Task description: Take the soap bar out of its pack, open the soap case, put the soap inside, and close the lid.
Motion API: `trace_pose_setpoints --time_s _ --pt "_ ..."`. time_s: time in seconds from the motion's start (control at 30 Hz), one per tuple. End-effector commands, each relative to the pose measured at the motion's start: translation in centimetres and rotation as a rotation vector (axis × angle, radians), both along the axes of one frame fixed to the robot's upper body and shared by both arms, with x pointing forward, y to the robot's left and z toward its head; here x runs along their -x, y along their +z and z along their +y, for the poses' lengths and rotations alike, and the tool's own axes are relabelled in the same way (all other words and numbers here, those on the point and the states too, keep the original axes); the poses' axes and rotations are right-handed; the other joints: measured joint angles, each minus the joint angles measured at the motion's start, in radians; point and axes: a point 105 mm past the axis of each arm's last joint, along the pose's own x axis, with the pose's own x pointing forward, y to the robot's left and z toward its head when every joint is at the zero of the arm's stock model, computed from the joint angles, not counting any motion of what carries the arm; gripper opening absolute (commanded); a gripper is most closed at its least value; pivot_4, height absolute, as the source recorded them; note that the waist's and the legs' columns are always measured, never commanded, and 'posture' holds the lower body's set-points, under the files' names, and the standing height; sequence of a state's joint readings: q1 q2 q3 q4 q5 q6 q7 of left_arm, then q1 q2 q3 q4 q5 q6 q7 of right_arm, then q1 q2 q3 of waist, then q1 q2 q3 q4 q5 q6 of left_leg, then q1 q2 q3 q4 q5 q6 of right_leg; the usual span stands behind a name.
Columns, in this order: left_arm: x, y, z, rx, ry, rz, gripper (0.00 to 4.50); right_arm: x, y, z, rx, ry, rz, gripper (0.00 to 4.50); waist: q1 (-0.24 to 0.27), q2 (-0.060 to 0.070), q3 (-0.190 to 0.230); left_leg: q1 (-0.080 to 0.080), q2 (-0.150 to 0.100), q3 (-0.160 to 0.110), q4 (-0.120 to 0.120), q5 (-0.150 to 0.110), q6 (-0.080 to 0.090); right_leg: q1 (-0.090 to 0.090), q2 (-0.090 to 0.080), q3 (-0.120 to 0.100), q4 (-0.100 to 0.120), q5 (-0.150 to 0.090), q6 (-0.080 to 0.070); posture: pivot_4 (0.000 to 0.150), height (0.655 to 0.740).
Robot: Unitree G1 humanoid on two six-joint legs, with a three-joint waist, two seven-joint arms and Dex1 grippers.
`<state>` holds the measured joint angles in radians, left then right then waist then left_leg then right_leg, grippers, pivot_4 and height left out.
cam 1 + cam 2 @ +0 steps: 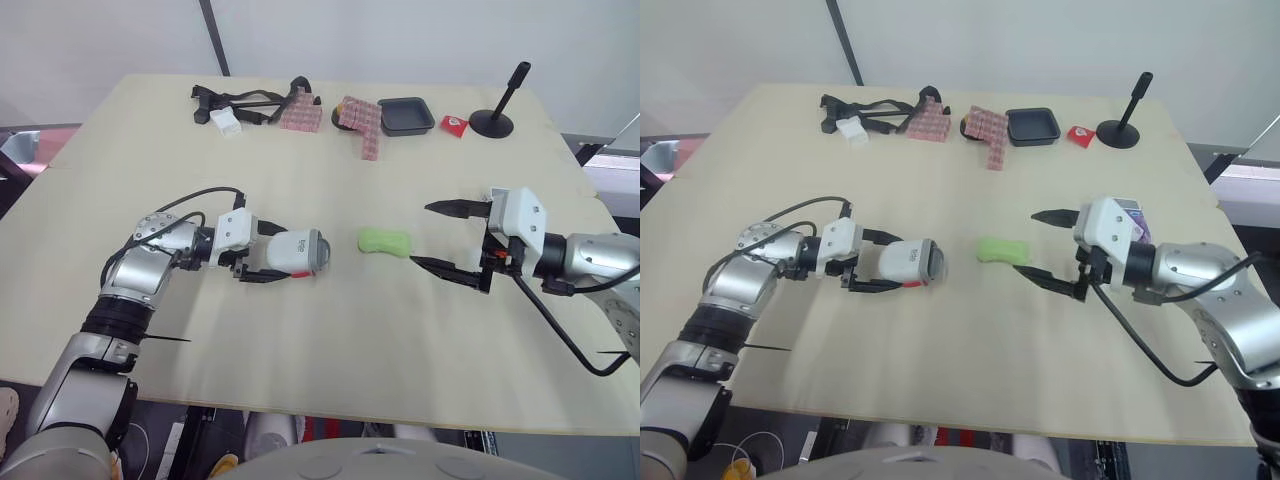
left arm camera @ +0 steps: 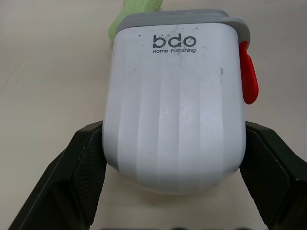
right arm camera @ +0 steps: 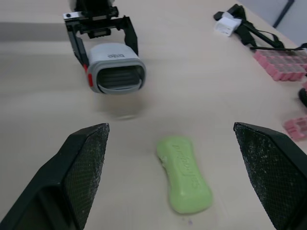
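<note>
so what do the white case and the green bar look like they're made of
The white case looks like hard moulded plastic, smooth semi-gloss, with ribbed sides and printed logo. The green bar is likely soap, matte and waxy, with lettering pressed into its top.

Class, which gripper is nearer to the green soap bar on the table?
Right. The right gripper is open, its tips just short of the green soap bar. The left gripper grips the white soap case farther off on the soap's other side.
</note>
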<state>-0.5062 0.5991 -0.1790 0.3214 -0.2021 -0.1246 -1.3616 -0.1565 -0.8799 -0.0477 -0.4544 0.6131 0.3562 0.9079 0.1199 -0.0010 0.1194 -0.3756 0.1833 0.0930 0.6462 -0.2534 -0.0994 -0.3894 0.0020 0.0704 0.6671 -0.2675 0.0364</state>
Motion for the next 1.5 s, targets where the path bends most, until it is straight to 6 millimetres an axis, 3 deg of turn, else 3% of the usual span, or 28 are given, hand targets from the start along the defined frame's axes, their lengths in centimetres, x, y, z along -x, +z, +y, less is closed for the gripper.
trace_pose_setpoints --time_s 0.03,0.3,0.77,0.97,1.1,1.33,1.5 --pt "-0.2 1.2 0.3 -0.018 -0.003 -0.029 3.47 0.2 -0.1 0.1 0.015 0.038 -0.019 4.46 0.003 0.0 0.0 0.0 0.0 0.0 0.0 0.0 0.0 0.0 0.0 0.0 0.0 0.0 0.0 0.15 0.74" --pt "-0.7 1.1 0.4 -0.049 0.017 -0.034 3.47 1.2 -1.2 0.9 0.038 0.086 -0.01 4.46 0.013 0.0 0.0 0.001 0.0 0.0 0.0 0.0 0.0 0.001 0.0 0.0 0.0 0.0 0.0 0.15 0.74" --pt "-1.7 2.0 -1.0 -0.09 0.008 -0.055 3.47 0.6 -2.2 1.2 0.078 0.046 -0.045 4.46 0.013 0.0 0.0 0.001 0.0 0.0 0.0 0.0 0.0 0.001 0.0 0.0 0.0 0.0 0.0 0.15 0.74" --pt "-2.7 2.4 -2.2 -0.172 -0.016 -0.06 3.47 0.5 -2.7 1.6 0.083 0.036 -0.05 4.46 0.013 0.0 0.0 0.002 0.0 0.0 0.0 0.0 0.0 0.001 0.0 0.0 0.0 0.0 0.0 0.15 0.74" --pt "-3.7 1.7 -3.5 -0.326 -0.056 -0.145 3.47 0.3 -3.2 1.5 0.088 0.003 -0.055 4.46 0.015 0.0 0.0 0.001 0.0 0.0 0.0 0.0 0.0 0.002 0.0 0.0 0.0 0.0 0.0 0.15 0.74" --pt "-4.1 2.4 -5.9 -0.296 -0.067 -0.139 3.47 0.6 -3.6 1.8 0.062 -0.02 -0.047 4.46 0.015 0.0 0.0 0.001 0.0 0.0 0.0 0.0 0.0 0.002 0.0 0.001 0.0 0.0 0.0 0.15 0.74" --pt "-4.6 1.9 -4.9 -0.378 -0.037 -0.144 3.47 0.7 -3.8 1.8 0.065 -0.03 -0.048 4.46 0.012 0.0 0.0 0.002 0.0 0.0 0.0 0.0 0.0 0.002 0.0 0.001 0.0 0.0 0.0 0.15 0.74"
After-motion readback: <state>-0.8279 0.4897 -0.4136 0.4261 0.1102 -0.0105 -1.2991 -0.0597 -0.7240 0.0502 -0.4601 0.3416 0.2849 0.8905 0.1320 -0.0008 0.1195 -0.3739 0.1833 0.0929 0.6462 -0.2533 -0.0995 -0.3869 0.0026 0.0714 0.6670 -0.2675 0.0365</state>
